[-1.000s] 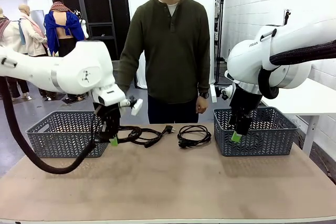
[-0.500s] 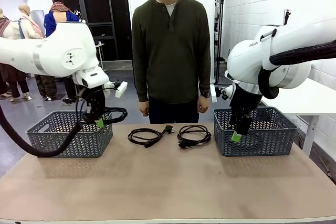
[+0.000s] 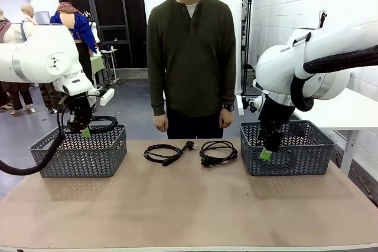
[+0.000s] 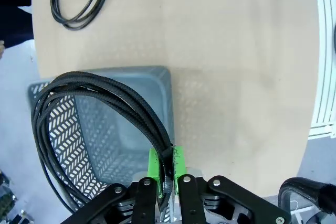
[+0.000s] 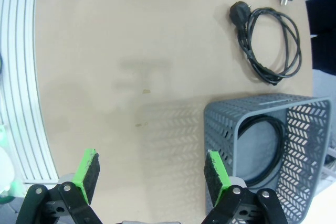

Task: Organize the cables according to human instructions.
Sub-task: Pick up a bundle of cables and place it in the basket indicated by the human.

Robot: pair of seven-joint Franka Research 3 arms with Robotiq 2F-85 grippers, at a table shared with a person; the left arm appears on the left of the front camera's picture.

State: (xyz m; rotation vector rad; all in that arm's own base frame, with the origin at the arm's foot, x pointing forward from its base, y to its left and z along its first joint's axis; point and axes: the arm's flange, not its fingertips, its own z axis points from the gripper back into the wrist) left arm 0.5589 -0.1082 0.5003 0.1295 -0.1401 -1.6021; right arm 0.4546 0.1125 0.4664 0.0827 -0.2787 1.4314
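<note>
1. A coiled cable is clamped between the pads of the left gripper and hung above the left basket, apparently so it can be dropped inside.
2. A second cable and a third cable are laid on the table between the baskets, not yet sorted.
3. The person is positioned behind them with hands lowered; no pointing is seen.
4. The right gripper is held with its jaws wide apart and nothing between them, just beside the right basket, in which a fourth cable is stored.

Left claw, carried high on the raised left arm, pointed down, clamped on a cable; right claw, pointed down, jaws spread wide.
</note>
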